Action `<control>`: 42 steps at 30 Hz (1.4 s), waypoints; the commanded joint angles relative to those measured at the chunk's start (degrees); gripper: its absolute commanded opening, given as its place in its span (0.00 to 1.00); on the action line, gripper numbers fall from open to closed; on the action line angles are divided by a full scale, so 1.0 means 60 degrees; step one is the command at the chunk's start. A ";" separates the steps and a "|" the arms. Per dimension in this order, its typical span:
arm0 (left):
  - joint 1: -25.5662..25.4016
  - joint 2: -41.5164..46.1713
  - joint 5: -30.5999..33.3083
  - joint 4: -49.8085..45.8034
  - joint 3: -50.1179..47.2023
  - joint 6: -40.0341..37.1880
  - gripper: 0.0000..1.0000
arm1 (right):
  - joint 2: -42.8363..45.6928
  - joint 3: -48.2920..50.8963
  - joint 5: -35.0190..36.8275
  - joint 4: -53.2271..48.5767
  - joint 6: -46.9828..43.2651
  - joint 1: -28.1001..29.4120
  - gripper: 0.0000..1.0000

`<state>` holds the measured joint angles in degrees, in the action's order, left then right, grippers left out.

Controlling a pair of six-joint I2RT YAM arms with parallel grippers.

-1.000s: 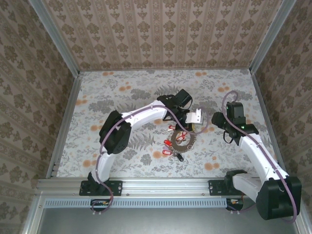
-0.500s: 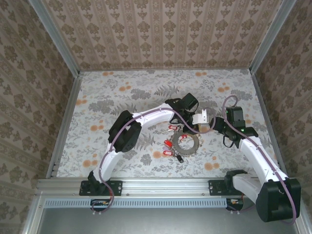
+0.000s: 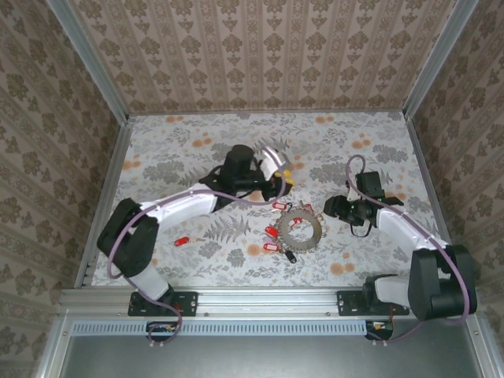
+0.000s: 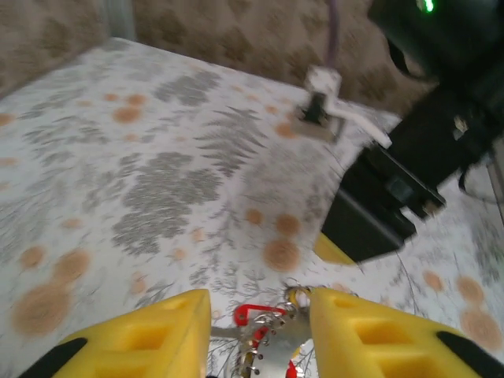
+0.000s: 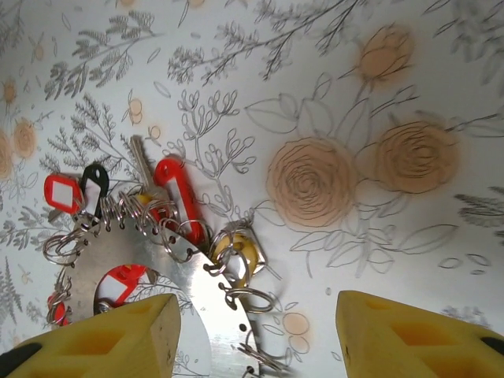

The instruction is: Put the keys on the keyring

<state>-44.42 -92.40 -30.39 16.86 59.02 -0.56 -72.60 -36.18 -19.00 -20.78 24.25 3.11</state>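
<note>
Keyring point(image 3: 300, 230) lies flat on the table point(image 3: 173, 150) between the two arms, likely so both can reach it. Keys point(image 5: 178, 197) fan off its toothed rim on small split rings. One loose key point(image 3: 181, 241) sits well apart to the left, probably next to go on.

Right gripper point(image 5: 256, 315) hangs over the ring's edge, jaws wide, nothing held; looks set to pin or grab the ring. Left gripper point(image 4: 258, 303) is high above the ring's far edge, fingers apart, empty.

Left wrist view is blurred and crops the ring at the bottom. Can't tell whether every key is actually threaded. Top view is too small for key count.
</note>
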 commanded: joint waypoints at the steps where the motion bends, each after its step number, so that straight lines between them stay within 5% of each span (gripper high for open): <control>1: 0.0194 0.0842 0.0972 0.1793 -0.0934 0.1826 0.46 | -0.0415 -0.0466 -0.0682 0.0196 -0.0144 0.0122 0.56; 8: 0.1069 0.2449 0.4406 0.0835 -0.2117 0.4480 1.00 | -0.1318 -0.0909 -0.0550 0.0094 -0.0342 0.0436 0.56; 9: 0.1237 0.2610 0.4880 0.0176 -0.2114 0.4948 1.00 | -0.1478 -0.0936 -0.0578 0.0111 -0.0361 0.0473 0.56; 11: 0.1675 0.2844 0.5126 -0.0805 -0.2123 0.5613 1.00 | -0.1756 -0.1052 -0.0647 0.0103 -0.0418 0.0546 0.56; 16: 0.2140 0.2170 0.2316 -0.2093 -0.1627 0.5975 1.00 | -0.2309 -0.1303 -0.0738 -0.0037 -0.0541 0.0682 0.55; 19: 0.1655 0.1291 0.1268 -0.2722 -0.1251 0.6012 0.88 | -0.2549 -0.1387 -0.0817 -0.0057 -0.0566 0.0726 0.53; 29: -0.0316 -0.1019 0.0724 -0.4340 0.0044 0.5801 0.69 | -0.2621 -0.1127 -0.0842 -0.0249 -0.0530 0.0942 0.51; 42: -0.0382 -0.2662 0.0691 -0.5260 0.1046 0.5423 0.48 | -0.2333 -0.0390 -0.1215 0.0013 -0.0157 0.1192 0.47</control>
<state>-47.11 -107.11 -25.76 -11.66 63.20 33.23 -86.87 -40.38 -24.84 -19.46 21.89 9.65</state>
